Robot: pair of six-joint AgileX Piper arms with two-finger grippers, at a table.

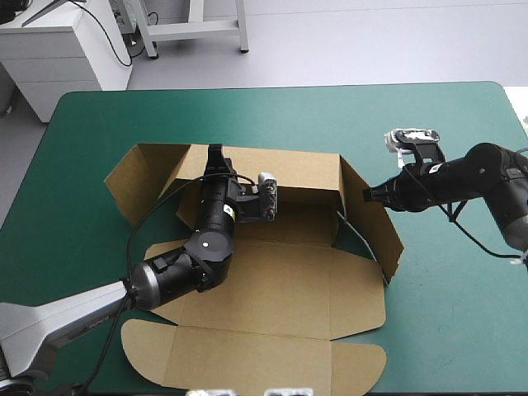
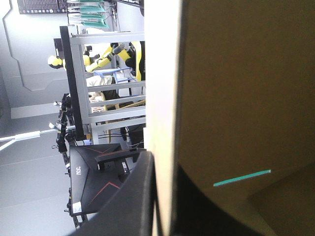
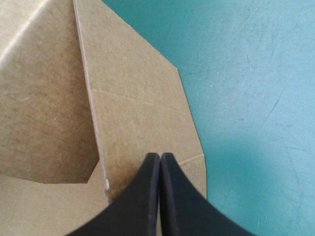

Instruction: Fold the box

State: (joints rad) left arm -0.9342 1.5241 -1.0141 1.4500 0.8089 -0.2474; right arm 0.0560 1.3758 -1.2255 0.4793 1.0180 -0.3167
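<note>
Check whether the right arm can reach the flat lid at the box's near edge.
Probably yes: the right gripper sits beside the raised right wall, though that wall stands partly between it and the flat lid.

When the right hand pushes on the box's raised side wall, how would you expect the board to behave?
The box probably hinges at its creases rather than bending; its panels look flat. As one thin sheet it seems light, so it might slide on the teal-green cover unless the left hand, shut on its back wall, anchors it.

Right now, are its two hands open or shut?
Left gripper: shut on the box, gripping its far wall.
Right gripper: shut, holding nothing, tip at the box's side wall.
</note>
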